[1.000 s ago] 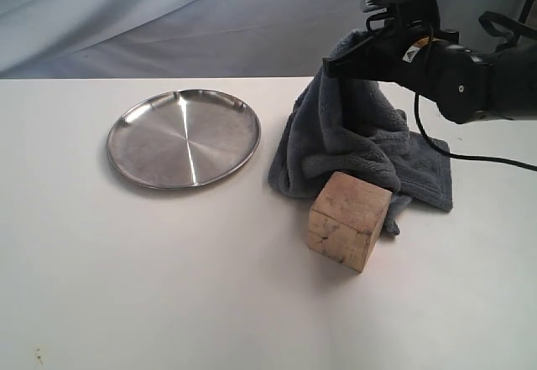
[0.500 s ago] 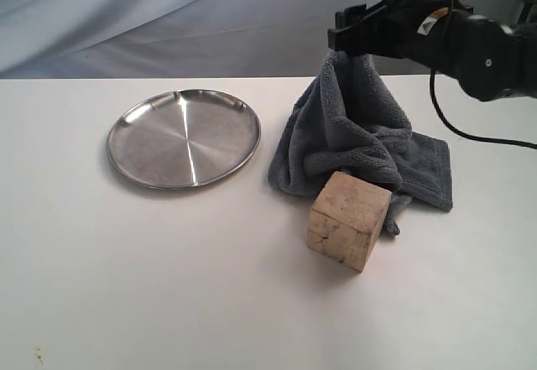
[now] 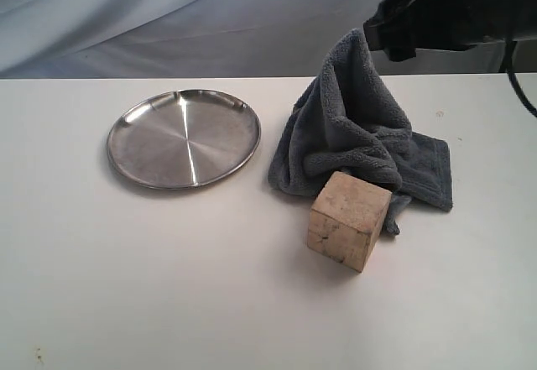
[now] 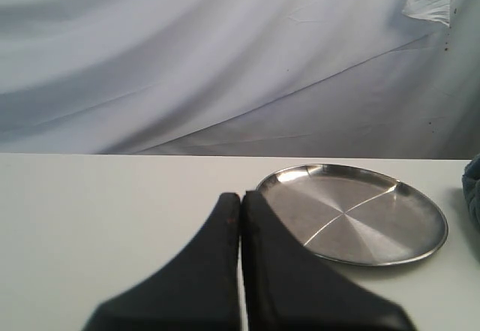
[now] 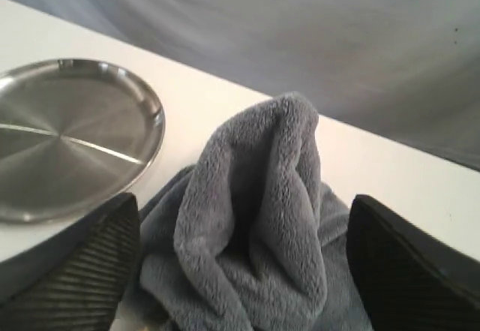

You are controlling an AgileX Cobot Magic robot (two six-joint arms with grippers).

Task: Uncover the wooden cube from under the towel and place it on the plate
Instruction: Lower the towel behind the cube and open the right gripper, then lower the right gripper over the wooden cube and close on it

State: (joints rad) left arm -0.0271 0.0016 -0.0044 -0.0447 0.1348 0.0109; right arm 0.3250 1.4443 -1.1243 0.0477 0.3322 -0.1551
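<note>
Where the towel (image 3: 352,127) is peaked: right end effector (image 5: 244,207) held wide.
Left end effector (image 4: 241,200): pressed together.
Wooden cube (image 3: 349,219): uncovered.

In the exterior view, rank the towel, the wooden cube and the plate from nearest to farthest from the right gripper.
1. towel: its raised peak stands just beside the right gripper, whose jaws are open.
2. wooden cube: on the table against the towel's front edge, lower in the view.
3. plate: across the table on the view's left side, clearly farthest.
</note>
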